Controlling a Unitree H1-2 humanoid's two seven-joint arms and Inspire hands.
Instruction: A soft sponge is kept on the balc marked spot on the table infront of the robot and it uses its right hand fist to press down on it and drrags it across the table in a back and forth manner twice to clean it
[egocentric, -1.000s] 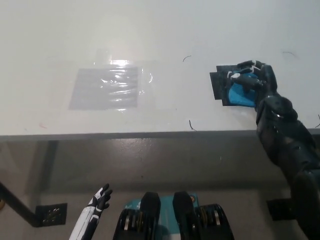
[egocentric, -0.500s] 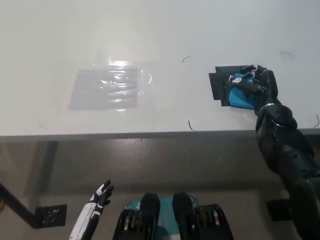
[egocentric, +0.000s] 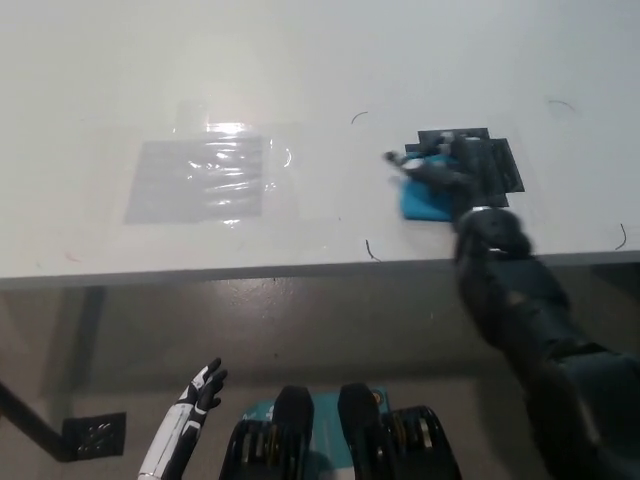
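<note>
Clear glossy film patch (egocentric: 200, 178), taped flat on white table (egocentric: 320, 60), well apart. Black right hand (egocentric: 440, 172) fisted atop blue sponge (egocentric: 422, 203), beside black marked spot (egocentric: 490, 160). White left hand (egocentric: 198, 393) low, fingers apart.

Light came from overhead and washed the white table (egocentric: 300, 60) almost flat across the upper half of the frame, with a hard patch of glare on the clear plastic sheet (egocentric: 200, 180) at the left centre, brightest along its top edge. Below the table's front edge the lower half of the frame fell into dim grey-brown shadow, where the white left hand (egocentric: 195, 400) stood out pale at the lower left. The whole picture was soft and slightly grainy, and the black right hand (egocentric: 440, 170) on the blue sponge (egocentric: 420, 203) was smeared by motion blur, its outline hard to read against the black marked patch (egocentric: 495, 160).
</note>
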